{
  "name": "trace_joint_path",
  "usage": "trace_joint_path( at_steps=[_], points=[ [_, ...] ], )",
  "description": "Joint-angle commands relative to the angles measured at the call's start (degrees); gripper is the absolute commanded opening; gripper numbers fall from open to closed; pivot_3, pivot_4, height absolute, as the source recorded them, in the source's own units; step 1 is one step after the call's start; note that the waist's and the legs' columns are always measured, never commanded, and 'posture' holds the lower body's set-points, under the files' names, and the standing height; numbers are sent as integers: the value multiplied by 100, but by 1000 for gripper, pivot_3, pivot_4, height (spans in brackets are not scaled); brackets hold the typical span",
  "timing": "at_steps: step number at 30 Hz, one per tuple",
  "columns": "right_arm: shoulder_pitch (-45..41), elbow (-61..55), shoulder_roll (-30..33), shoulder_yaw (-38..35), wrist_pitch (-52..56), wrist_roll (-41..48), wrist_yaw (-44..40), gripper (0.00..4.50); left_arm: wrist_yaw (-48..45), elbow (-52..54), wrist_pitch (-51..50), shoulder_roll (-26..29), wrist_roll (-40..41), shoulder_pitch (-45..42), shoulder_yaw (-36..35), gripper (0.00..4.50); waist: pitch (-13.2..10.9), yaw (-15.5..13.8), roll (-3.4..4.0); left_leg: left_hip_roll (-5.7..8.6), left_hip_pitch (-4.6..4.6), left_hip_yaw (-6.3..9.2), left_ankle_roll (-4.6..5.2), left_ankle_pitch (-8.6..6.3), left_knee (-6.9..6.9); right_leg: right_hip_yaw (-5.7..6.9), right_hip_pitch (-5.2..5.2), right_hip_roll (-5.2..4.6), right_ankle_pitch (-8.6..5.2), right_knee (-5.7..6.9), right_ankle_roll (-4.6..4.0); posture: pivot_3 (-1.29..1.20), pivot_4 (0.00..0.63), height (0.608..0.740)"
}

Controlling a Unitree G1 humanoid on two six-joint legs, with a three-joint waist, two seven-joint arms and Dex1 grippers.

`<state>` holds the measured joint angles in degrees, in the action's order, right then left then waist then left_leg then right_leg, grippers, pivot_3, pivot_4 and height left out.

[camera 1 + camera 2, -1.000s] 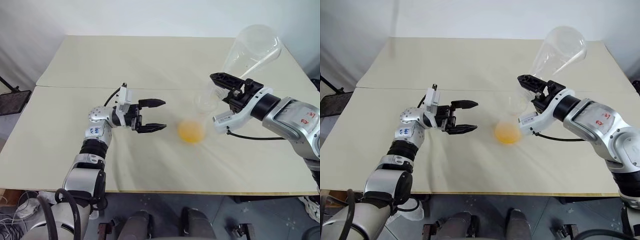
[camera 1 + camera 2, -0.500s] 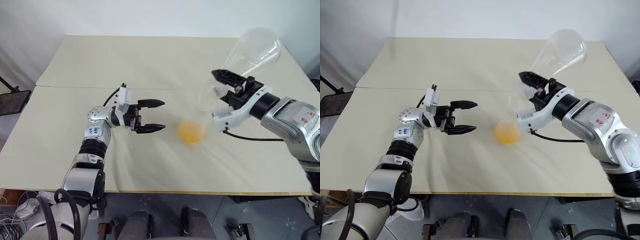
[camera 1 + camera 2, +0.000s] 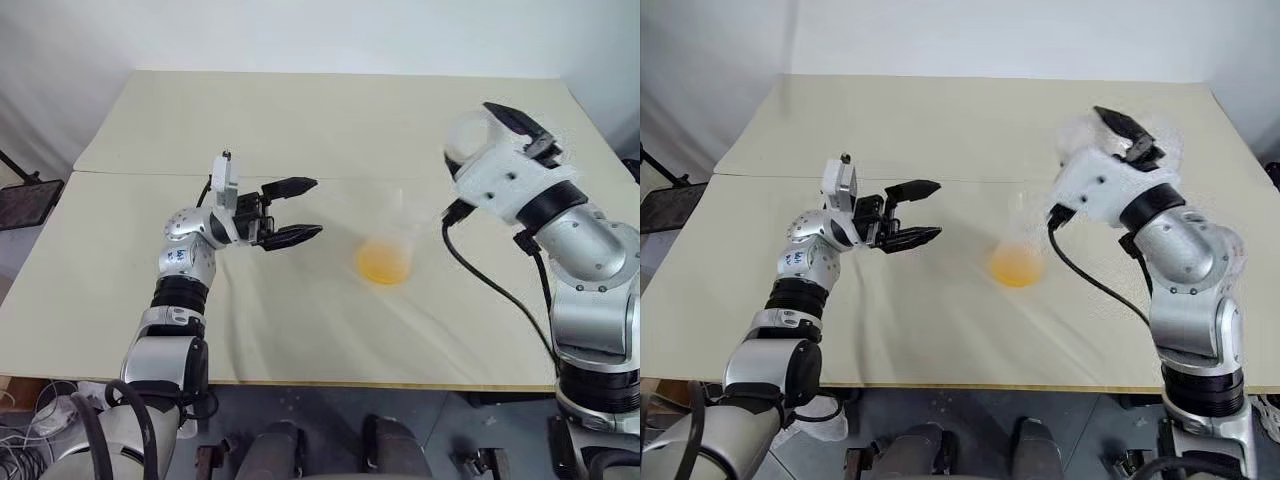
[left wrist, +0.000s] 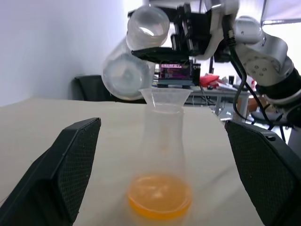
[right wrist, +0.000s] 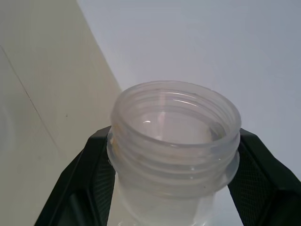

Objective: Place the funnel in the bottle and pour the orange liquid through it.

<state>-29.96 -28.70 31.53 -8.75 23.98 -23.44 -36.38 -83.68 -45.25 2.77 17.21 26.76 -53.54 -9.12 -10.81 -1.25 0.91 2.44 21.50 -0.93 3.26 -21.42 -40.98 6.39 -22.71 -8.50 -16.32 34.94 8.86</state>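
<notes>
A wide cream table carries a clear conical bottle standing upright near its middle. To the bottle's right and higher, the right gripper has its two black fingers clamped against the threaded neck of a clear, empty-looking jar. To the bottle's left, the left gripper hovers above the table with its fingers spread wide, holding nothing, pointing toward the bottle. A small clear funnel sits in the bottle's neck. A shallow pool of orange liquid lies in the bottle's base.
</notes>
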Motion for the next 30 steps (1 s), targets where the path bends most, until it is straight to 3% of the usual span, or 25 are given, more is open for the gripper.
trace_joint_path(
  at_steps=[1, 6, 10, 22, 27, 30],
  points=[
    [25, -255, -212, -492, 737, 442, 163, 2810, 40, 270, -96, 15, 125, -53, -80, 4500, 0, 2, 0, 0, 0, 0, 0, 0, 0, 0, 0, 0, 0, 0, 0, 0, 150, 740],
    [65, 129, -965, -1534, 1465, 1545, 620, 2810, -6, 397, -156, 83, -4, 37, 43, 4500, 0, 8, 0, 1, 0, 3, 0, 0, 0, 2, 0, 0, 0, 4, 0, 0, 150, 740],
    [109, 514, -1063, -2021, 1366, 2164, 888, 2810, -57, 423, -147, 158, -84, 51, 130, 4500, 0, 12, 1, 1, -2, 3, -1, 0, 2, 1, -1, 0, 0, 5, 0, 0, 150, 740],
    [557, 1752, -817, -2040, 329, 2734, 1453, 2810, -218, 321, -91, 318, -279, 12, 337, 4500, 1, 81, 2, 1, -9, -1, -1, 0, 7, -3, -1, 0, 0, 8, 0, 0, 150, 740],
    [541, 1703, -720, -2113, 398, 3315, 1386, 4458, -213, 200, -71, 363, -344, -84, 360, 4500, 1, 99, 2, 1, -9, 1, -1, 0, 6, -3, 1, -1, 0, 7, 0, 0, 150, 740],
    [511, 1509, -556, -2063, 482, 3424, 1444, 4458, -176, 107, -77, 427, -462, -137, 428, 4500, 1, 118, 2, 1, -9, 1, -1, 0, 7, -3, 1, -1, 0, 7, 0, 0, 150, 740]
  ],
)
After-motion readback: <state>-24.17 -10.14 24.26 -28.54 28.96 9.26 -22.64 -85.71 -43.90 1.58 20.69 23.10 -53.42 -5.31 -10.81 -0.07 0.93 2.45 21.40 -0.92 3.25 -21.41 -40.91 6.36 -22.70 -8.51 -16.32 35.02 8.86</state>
